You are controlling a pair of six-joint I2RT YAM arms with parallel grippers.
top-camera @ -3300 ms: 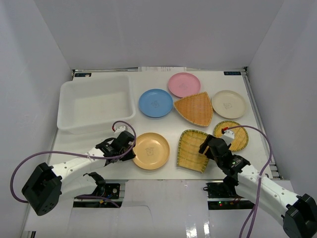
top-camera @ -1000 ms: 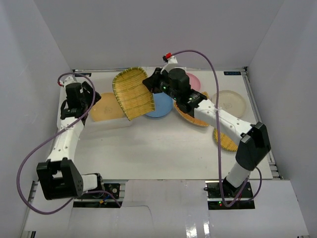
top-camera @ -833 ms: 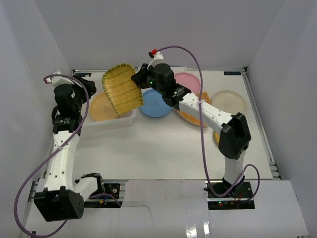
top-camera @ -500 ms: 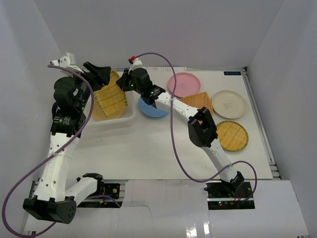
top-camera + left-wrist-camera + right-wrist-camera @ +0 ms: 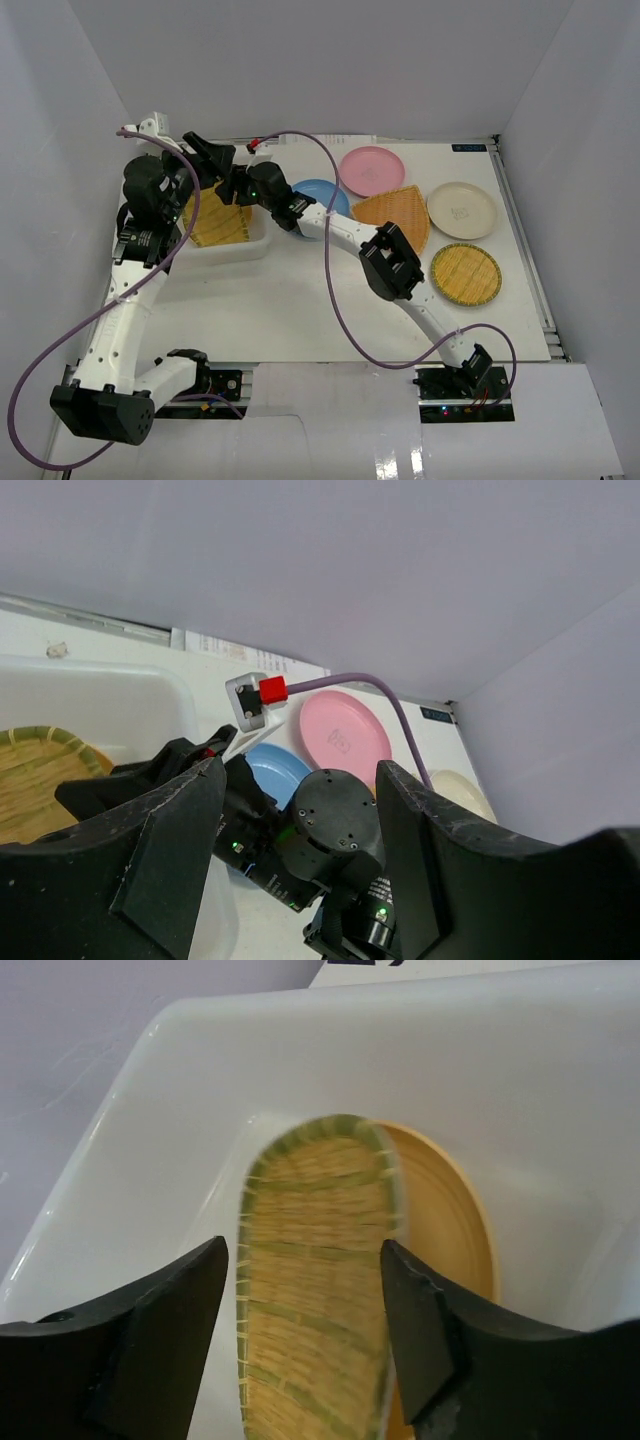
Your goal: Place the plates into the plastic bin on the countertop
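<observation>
A squarish dish [image 5: 215, 222] lay on a plate [image 5: 455, 1210] in the far-left bin [image 5: 235, 255]; rightward sat a second plate [image 5: 322, 188], a third plate [image 5: 372, 170] behind it, a fan-shaped dish [image 5: 395, 215], a fourth plate [image 5: 462, 210] and, nearest, a round woven dish [image 5: 465, 273].

Smooth, glossy white plastic bin [image 5: 150, 1090], rough ribbed woven-bamboo squarish dish [image 5: 320, 1300], smooth satin yellow-orange plastic plate [image 5: 455, 1220], smooth pink plate [image 5: 371, 170], blue plate [image 5: 320, 190] and cream plate [image 5: 461, 210], coarse woven fan-shaped dish [image 5: 395, 215] and round dish [image 5: 465, 273], matt white table [image 5: 300, 300]
</observation>
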